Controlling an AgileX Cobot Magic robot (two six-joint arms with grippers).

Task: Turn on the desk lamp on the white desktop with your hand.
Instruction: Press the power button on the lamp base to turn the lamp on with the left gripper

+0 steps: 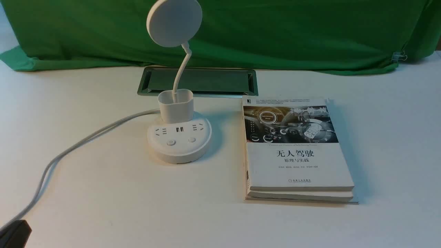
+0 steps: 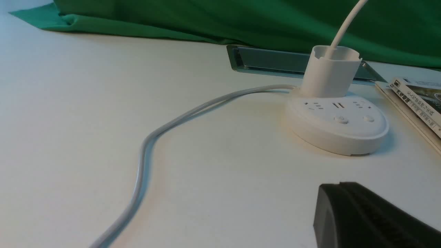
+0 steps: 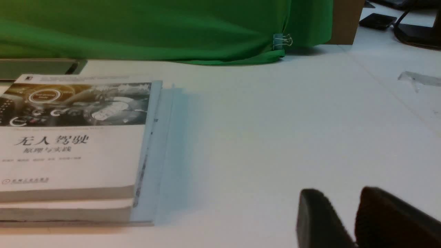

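Observation:
The white desk lamp stands on the white desktop (image 1: pixel 103 199), left of centre. Its disc head (image 1: pixel 174 22) is up on a bent neck above a cup holder (image 1: pixel 175 105) and a round base (image 1: pixel 179 144) with two buttons (image 1: pixel 170 142). The base also shows in the left wrist view (image 2: pixel 339 127). My left gripper (image 2: pixel 339 186) is shut and empty, low over the desk, short of the base. Only its tip shows in the front view (image 1: pixel 13 234). My right gripper (image 3: pixel 341 193) is slightly open and empty, right of the books.
The lamp's grey cord (image 1: pixel 69 151) snakes across the desk toward my left gripper. Two stacked books (image 1: pixel 296 148) lie right of the lamp. A silver-framed cable slot (image 1: pixel 198 81) sits behind the lamp. Green cloth (image 1: pixel 275 34) covers the back.

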